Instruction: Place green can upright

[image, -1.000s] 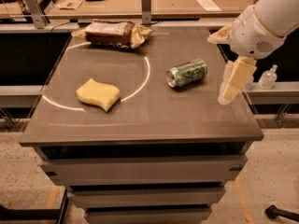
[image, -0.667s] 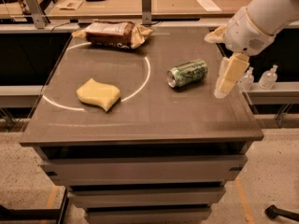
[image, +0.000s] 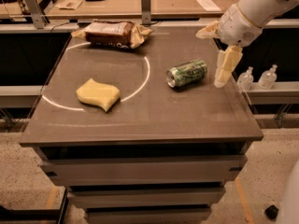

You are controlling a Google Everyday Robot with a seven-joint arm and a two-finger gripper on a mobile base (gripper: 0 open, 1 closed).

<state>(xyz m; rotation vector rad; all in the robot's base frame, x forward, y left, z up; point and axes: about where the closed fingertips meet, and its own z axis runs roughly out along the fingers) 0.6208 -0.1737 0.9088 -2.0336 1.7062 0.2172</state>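
Just beside the tool (image: pixel 211 57) lies the toppled green can (image: pixel 187 73)

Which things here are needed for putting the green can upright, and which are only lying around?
For the job:
green can, lying on its side
gripper, open, above the table just right of the can

Just lying about:
brown snack bag
yellow sponge
two small bottles, beyond the table's right edge
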